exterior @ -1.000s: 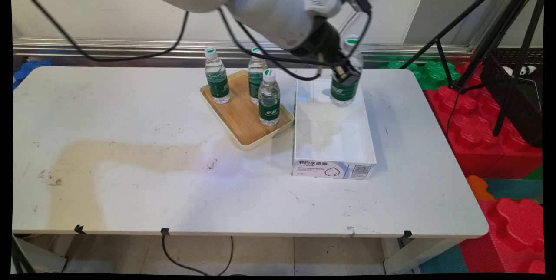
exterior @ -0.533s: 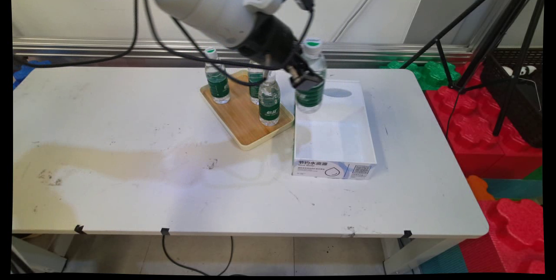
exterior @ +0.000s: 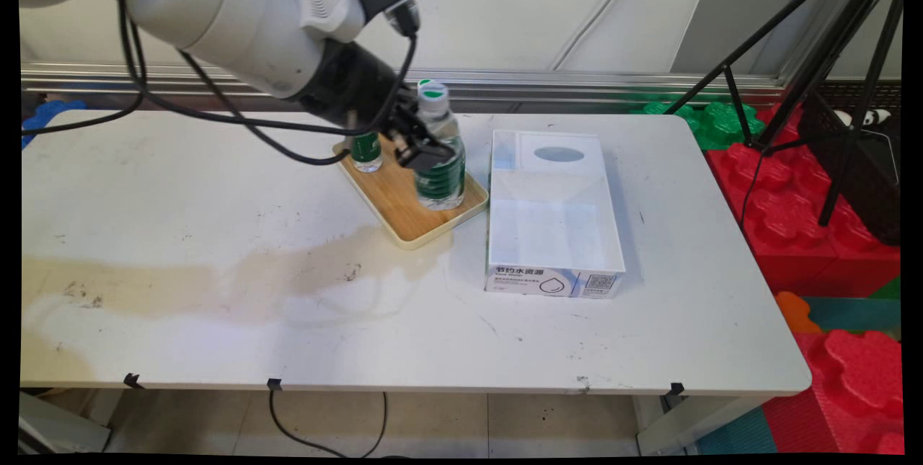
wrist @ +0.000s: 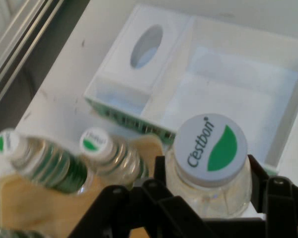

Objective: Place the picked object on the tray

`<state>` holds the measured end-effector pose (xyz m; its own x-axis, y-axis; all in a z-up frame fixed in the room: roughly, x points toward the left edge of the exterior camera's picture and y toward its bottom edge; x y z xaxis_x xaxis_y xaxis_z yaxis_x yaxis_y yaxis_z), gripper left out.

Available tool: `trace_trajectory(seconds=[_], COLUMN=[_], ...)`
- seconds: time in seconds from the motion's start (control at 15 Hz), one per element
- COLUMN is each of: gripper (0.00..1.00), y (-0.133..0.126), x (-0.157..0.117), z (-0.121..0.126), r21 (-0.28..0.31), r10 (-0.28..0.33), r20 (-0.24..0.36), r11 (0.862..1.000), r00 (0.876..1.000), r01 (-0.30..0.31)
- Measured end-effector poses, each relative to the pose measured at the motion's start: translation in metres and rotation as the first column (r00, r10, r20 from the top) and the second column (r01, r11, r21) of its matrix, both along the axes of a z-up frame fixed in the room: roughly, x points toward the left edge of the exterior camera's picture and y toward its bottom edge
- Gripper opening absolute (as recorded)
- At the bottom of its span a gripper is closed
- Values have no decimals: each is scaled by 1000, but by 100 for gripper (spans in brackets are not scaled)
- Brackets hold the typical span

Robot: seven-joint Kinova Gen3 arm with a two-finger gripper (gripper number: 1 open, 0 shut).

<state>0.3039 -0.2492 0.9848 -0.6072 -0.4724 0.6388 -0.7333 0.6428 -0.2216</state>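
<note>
water bottles: 4, incl. one (wrist: 208, 168) in the jaws | wooden tray (exterior: 393, 198): 1 | white box (exterior: 555, 234): 1 | counter (exterior: 216, 306): 1

Gripper (exterior: 425, 151) carried bottle (exterior: 440, 155) left, from over white box (exterior: 551, 234) to above wooden tray (exterior: 393, 198); box interior uncovered, tray bottles now partly hidden.

- The thick, round white arm (exterior: 216, 3) ends in a black cylindrical wrist section (exterior: 346, 86).
- A black two-finger gripper (exterior: 422, 151) has a jointed black linkage.
- Thin black cables (exterior: 216, 115) hang along the arm.
</note>
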Motion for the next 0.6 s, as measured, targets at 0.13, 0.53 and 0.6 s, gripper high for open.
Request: trace_trajectory(seconds=[0.13, 0.53, 0.6], gripper=[0, 0, 0], y=[2, -10, -15], x=[8, 38, 42], z=[-4, -26, -30], r21=[11, 28, 27], r10=[19, 91, 98], r20=[10, 70, 76], r11=[1000, 995, 995], r00=[1000, 993, 992], r01=[-19, -93, -100])
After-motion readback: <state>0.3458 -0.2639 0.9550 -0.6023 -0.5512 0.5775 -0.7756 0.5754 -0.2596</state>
